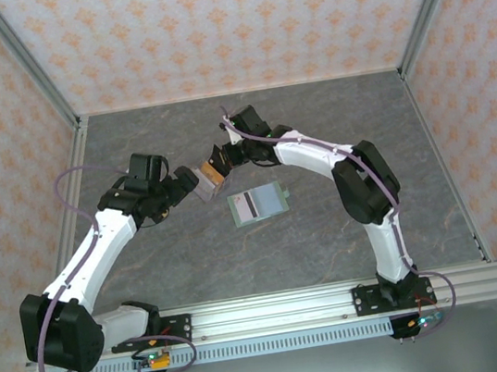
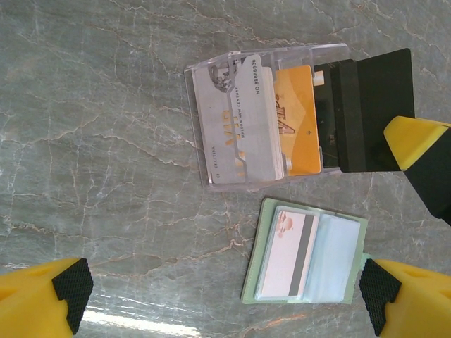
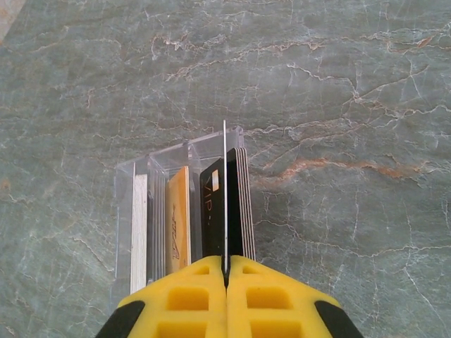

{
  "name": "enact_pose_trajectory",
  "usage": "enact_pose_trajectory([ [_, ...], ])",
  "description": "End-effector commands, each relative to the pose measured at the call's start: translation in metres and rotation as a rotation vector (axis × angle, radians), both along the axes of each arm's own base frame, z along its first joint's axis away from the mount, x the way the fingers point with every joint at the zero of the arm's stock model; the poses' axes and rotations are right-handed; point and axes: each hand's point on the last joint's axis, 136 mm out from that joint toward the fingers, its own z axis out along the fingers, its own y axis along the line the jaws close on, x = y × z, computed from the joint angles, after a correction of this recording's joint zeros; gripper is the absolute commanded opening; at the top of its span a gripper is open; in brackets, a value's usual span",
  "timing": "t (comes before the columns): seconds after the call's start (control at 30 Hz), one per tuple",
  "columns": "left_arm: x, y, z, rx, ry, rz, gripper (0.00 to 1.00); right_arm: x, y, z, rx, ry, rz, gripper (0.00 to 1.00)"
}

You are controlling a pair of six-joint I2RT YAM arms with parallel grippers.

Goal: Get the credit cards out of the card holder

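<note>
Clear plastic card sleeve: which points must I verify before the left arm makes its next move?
1. Right jaws shut on the clear plastic card sleeve: ok.
2. Left jaws open, facing the sleeve: ok.
3. Golden-orange card out of the sleeve: not ok, it is inside.
4. A card edge exposed for pinching: cannot tell.
5. Flat sage-green wallet apart from the sleeve: ok.
6. Whitish dark-striped card out of the wallet: not ok, it lies in it.

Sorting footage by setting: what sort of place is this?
Probably a lab test cell, not a home: patterned panel walls in metal framing, a stone-look tabletop, and two arms bolted to an aluminium rail.
</note>
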Motion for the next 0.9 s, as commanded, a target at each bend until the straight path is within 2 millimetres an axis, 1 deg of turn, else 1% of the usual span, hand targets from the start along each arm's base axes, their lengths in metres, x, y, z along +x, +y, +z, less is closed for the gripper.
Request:
enact_pose_trajectory([
  [0.0,0.002,0.003,0.002,-0.002,0.0,0.003,1.0,0.007,0.007,0.004,-0.007,-0.039,0.017,0.03],
  [0.1,0.002,0.001,0.001,-0.008,0.0,0.0,1.0,0.006,0.011,0.004,0.008,-0.026,0.025,0.1],
  [0.23,0.002,-0.001,-0.001,-0.02,0.001,-0.004,1.0,0.007,0.013,0.005,0.02,-0.017,0.023,0.15],
  [0.37,0.002,-0.003,-0.002,-0.025,0.005,-0.012,1.0,0.005,0.012,0.004,0.019,-0.003,0.021,0.25],
  [0.43,0.002,-0.002,-0.003,-0.024,0.008,-0.012,1.0,0.003,0.01,0.009,0.019,0.002,0.008,0.28],
  [0.5,0.001,-0.002,-0.003,-0.025,0.009,-0.009,1.0,0.0,0.005,0.021,0.017,0.026,-0.019,0.3],
  [0.57,0.0,-0.002,-0.002,-0.027,0.005,-0.006,1.0,-0.007,-0.002,0.037,0.033,0.041,-0.056,0.33],
  [0.67,-0.001,-0.003,-0.003,-0.034,-0.001,-0.01,1.0,-0.024,-0.018,0.052,0.083,0.069,-0.132,0.41],
  [0.73,-0.001,-0.005,-0.005,-0.044,-0.002,-0.019,1.0,-0.036,-0.029,0.053,0.102,0.102,-0.175,0.44],
  [0.87,0.001,-0.012,-0.011,-0.067,0.005,-0.042,1.0,-0.066,-0.051,0.037,0.118,0.189,-0.245,0.46],
])
